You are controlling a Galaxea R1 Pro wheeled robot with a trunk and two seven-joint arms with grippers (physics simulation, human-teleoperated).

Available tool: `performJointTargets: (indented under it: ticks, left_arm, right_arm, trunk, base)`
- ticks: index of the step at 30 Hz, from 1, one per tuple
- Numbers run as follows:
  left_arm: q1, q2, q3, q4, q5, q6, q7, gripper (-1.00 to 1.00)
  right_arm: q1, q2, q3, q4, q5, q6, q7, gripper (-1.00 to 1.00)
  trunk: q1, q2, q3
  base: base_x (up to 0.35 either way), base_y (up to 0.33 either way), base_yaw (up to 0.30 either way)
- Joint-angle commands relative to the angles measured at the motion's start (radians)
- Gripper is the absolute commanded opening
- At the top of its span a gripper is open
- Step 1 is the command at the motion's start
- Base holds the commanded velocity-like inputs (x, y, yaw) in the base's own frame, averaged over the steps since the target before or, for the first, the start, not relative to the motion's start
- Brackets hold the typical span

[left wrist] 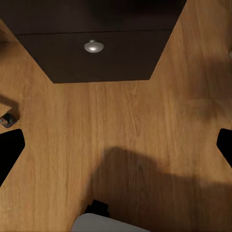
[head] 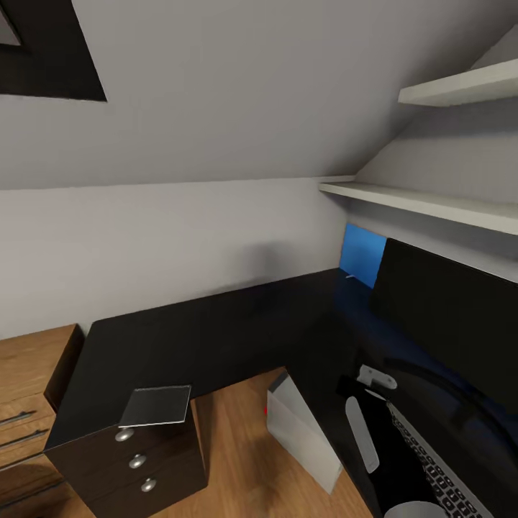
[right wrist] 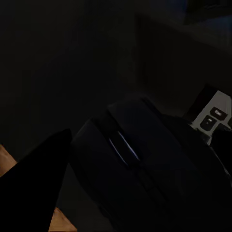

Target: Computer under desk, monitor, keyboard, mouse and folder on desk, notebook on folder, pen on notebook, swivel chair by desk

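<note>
Bracketing the mouse [right wrist: 140, 179] over the desk [head: 216, 331], right fingers [right wrist: 29, 188] spread; left fingers [left wrist: 9, 150] spread above floor [left wrist: 121, 121].

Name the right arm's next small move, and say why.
Probably lower the right pincer slightly and release. The mouse lies between its fingers, close beside the keyboard over the black desk, so it seems nearly placed.

Black desk [head: 216, 324] w/ notebook [head: 156, 406] at corner, monitor [head: 450, 316] & keyboard [head: 439, 467] at right.
</note>
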Motion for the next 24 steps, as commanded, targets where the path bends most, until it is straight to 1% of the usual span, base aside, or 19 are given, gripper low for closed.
performJointTargets:
  ticks: [1, 3, 6, 12, 15, 20, 22, 24]
  left_arm:
    - [0.0, 0.001, -0.004, -0.003, 0.007, 0.004, 0.008, 1.0]
    - [0.0, 0.001, -0.004, -0.003, 0.007, 0.003, 0.008, 1.0]
    - [0.0, 0.001, -0.004, -0.001, 0.007, 0.003, 0.009, 1.0]
    - [0.0, 0.001, -0.004, 0.002, 0.008, 0.004, 0.009, 1.0]
    - [0.0, 0.001, -0.003, 0.002, 0.008, 0.004, 0.011, 1.0]
    - [0.0, 0.001, -0.002, 0.001, 0.011, 0.004, 0.01, 1.0]
    - [0.0, 0.0, -0.003, 0.001, 0.01, 0.004, 0.01, 1.0]
    - [0.0, 0.0, -0.004, 0.0, 0.01, 0.004, 0.01, 1.0]
  right_arm:
    - [-0.001, -0.001, 0.052, 0.0, -0.008, -0.017, -0.006, -1.0]
    - [0.0, -0.001, 0.057, 0.0, -0.008, -0.021, -0.006, -1.0]
    - [-0.001, -0.002, 0.068, -0.001, -0.005, -0.025, -0.005, -1.0]
    - [-0.001, -0.003, 0.113, 0.017, -0.002, -0.026, -0.009, -1.0]
    - [-0.001, -0.003, 0.118, 0.034, -0.002, -0.026, -0.009, -1.0]
    - [-0.002, -0.005, 0.117, 0.079, -0.002, -0.026, -0.008, -1.0]
    - [-0.006, -0.008, 0.114, 0.136, -0.004, -0.044, -0.007, -1.0]
    - [-0.012, -0.017, 0.113, 0.18, -0.005, -0.078, -0.007, -1.0]
  trunk:
    - [0.0, -0.001, -0.001]
    - [0.0, -0.001, -0.001]
    - [0.0, -0.001, -0.001]
    - [0.0, -0.001, -0.001]
    - [0.0, -0.001, -0.001]
    - [0.0, -0.001, -0.001]
    - [0.0, -0.001, -0.001]
    - [0.0, -0.001, -0.001]
  base:
    - [0.0, 0.0, -0.003]
    - [0.034, 0.0, -0.002]
    - [0.24, 0.0, 0.0]
    - [0.309, 0.0, 0.0]
    - [0.218, 0.0, 0.0]
    - [0.038, 0.0, 0.0]
    - [0.005, 0.0, 0.0]
    - [0.002, 0.0, 0.0]
